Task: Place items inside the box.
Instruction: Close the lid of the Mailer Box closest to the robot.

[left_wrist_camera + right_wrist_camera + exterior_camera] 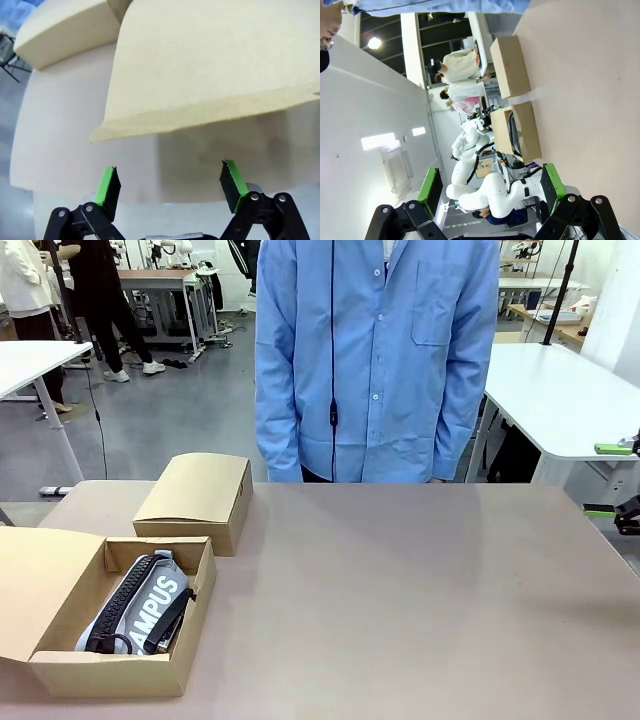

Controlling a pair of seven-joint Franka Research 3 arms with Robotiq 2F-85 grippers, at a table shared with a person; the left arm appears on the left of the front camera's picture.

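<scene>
Near left, an open cardboard box (pixel 120 665) holds a soft grey pencil case (pixel 145 605). Left gripper (pixel 170 182) and right gripper (pixel 492 185) stand spread, pinching nothing.

The right gripper (pixel 596 480) pokes in at the table's (pixel 420 610) right edge, its two green-padded fingers (pixel 612 449) spread wide with nothing between them. Well apart from it, across the bare tabletop at the opposite side, sits an open cardboard box (pixel 110 676) with its flap folded outward. Inside lies a grey pencil case (pixel 152 598) printed "AMPUS", with a black item (pixel 168 625) lying against the side of it nearer the gripper. A closed cardboard box (pixel 196 498) stands just beyond the open one. A person in a blue shirt (pixel 375 360) stands at the far side.
</scene>
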